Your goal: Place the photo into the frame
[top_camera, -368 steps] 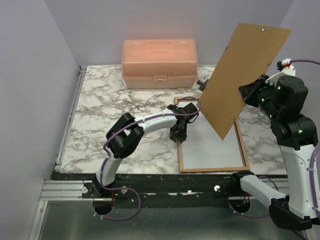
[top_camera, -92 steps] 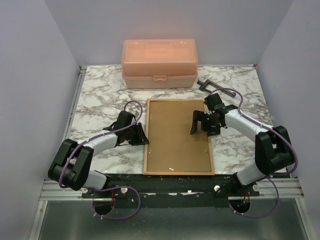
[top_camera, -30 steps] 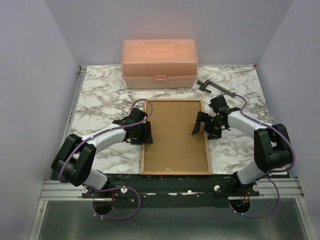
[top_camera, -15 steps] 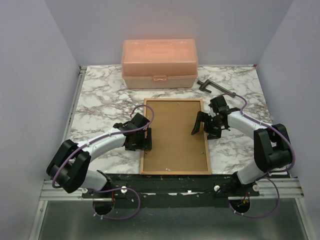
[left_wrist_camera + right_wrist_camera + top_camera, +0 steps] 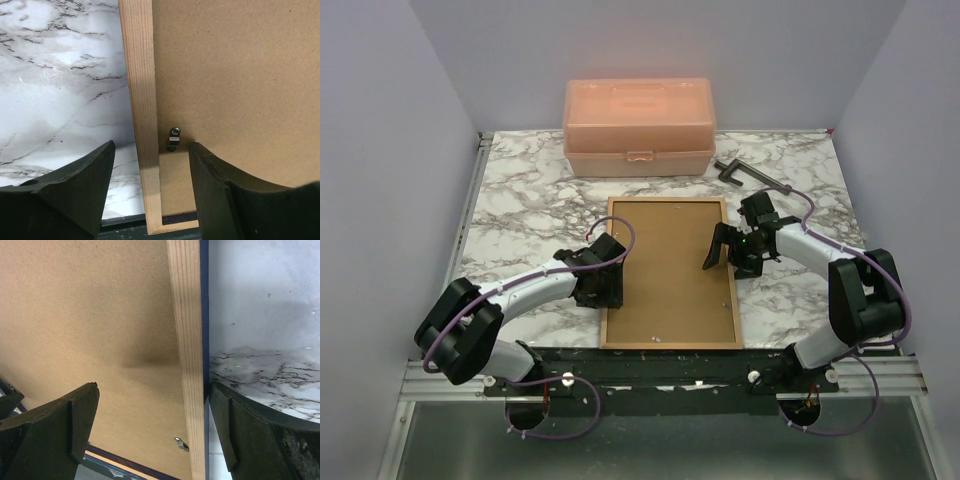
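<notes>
Thin rectangular tan-wood frame (image 5: 142, 100) lies back-up on the marbled desk (image 5: 520, 210), long axis pointing away from the arm bases. The left jaws and right jaws, both spread, straddle its long rails.

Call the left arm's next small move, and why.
Probably ease the left gripper down and push the small metal tab outward toward the frame's rail. The board already lies inside the wood rail of the frame, the tab sits at that seam between the open jaws, and nothing is held. The tab does not yet overlap the rail.
</notes>
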Tool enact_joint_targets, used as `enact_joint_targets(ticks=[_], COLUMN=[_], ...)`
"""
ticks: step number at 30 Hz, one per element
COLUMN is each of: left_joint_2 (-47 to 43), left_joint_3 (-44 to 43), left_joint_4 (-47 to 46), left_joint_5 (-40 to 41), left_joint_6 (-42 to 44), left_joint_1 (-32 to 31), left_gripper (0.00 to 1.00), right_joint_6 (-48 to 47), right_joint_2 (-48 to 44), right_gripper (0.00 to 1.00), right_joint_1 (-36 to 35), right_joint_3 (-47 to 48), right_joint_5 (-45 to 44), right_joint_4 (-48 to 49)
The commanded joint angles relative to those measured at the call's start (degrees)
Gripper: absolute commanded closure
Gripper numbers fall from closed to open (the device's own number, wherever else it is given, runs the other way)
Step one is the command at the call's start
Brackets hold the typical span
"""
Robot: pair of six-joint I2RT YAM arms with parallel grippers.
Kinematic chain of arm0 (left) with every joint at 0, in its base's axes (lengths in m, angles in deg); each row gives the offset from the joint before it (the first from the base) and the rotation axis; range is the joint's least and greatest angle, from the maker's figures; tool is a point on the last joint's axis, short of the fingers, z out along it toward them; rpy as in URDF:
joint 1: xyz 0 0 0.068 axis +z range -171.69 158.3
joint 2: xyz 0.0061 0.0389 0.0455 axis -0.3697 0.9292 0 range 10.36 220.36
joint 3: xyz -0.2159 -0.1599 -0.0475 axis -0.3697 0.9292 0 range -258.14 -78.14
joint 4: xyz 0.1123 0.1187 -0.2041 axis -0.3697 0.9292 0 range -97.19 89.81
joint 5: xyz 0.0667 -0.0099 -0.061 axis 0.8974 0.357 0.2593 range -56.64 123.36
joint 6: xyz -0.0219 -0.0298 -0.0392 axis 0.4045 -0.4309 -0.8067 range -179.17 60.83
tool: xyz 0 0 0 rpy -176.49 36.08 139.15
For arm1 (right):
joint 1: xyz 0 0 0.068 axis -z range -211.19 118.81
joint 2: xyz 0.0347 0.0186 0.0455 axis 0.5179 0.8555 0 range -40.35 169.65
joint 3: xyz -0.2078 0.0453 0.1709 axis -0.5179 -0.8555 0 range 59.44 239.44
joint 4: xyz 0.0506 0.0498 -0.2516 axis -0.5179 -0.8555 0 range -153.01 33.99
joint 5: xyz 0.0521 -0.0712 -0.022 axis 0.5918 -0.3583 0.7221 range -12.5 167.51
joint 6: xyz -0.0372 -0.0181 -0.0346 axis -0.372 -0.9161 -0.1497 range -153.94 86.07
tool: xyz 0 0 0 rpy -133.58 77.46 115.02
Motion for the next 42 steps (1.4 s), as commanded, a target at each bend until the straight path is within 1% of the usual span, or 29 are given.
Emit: enact_joint_targets(ticks=[1,6,8,10,13,18,20,22,26,27,28,29,30,31,33,35,42], left_joint_2=[1.5,2.1,1.8,1.7,2.0,3.3,3.7,3.8,2.8,2.2,1.7,1.0,0.6,0.2,-0.6,-1.3,-2.8], left_joint_3=[-0.5,-1.5,-1.7,-2.0,-2.0,-1.6,-1.3,-1.2,-1.0,-0.9,-0.8,-0.7,-0.7,-0.7,-0.6,-0.2,2.8], left_joint_4=[0.9,1.2,1.0,0.6,0.3,-0.3,-0.8,-1.2,-1.4,-1.4,-1.4,-1.5,-1.4,-1.4,-1.5,-2.4,-5.3], left_joint_5=[2.7,4.9,5.2,5.4,5.8,6.2,6.1,5.9,5.5,5.3,5.1,4.9,4.6,4.4,3.8,2.3,-1.1], left_joint_6=[-0.7,-1.1,-1.2,-1.2,-1.5,-1.5,-1.5,-1.4,-1.4,-1.5,-1.5,-1.4,-1.4,-1.4,-1.4,-1.3,-1.1], left_joint_1=[-0.5,-0.6,-0.6,-0.6,-0.5,-0.5,-0.6,-0.6,-0.5,-0.5,-0.5,-0.5,-0.5,-0.3,0.0,0.8,4.9], left_gripper=[0.39,0.4,0.42,0.49,0.66,0.88,0.96,1.0,1.0,0.98,0.89,0.7,0.55,0.46,0.36,0.34,0.33], right_joint_6=[-0.4,-0.5,-0.7,-0.7,-0.8,-1.0,-1.1,-1.1,-1.4,-1.4,-1.4,-1.5,-1.5,-1.5,-1.4,-1.2,0.6], right_joint_2=[0.9,1.0,1.0,1.1,1.3,1.1,0.9,0.9,0.9,0.9,0.9,0.9,1.0,1.1,1.5,1.8,4.0], right_gripper=[0.0,0.0,0.0,0.0,0.0,0.0,0.0,0.0,0.0,0.0,0.0,0.0,0.0,0.0,0.0,0.0,0.0], right_joint_1=[-0.7,-0.7,-0.6,-0.7,-0.7,-0.7,-0.7,-0.7,-0.7,-0.7,-0.7,-0.7,-0.7,-0.7,-0.8,-0.9,-3.3], right_joint_3=[-2.2,-2.4,-2.5,-2.6,-2.7,-2.6,-2.7,-2.7,-2.6,-2.6,-2.5,-2.4,-2.2,-2.0,-1.6,-1.2,0.7], right_joint_5=[-0.2,0.2,0.3,0.6,1.1,1.3,1.3,1.5,1.9,2.0,2.1,2.2,2.4,2.5,2.9,3.3,3.7], right_joint_4=[1.3,1.5,1.5,1.7,1.9,1.8,1.7,1.7,1.7,1.7,1.7,1.7,1.6,1.6,1.6,1.7,3.0])
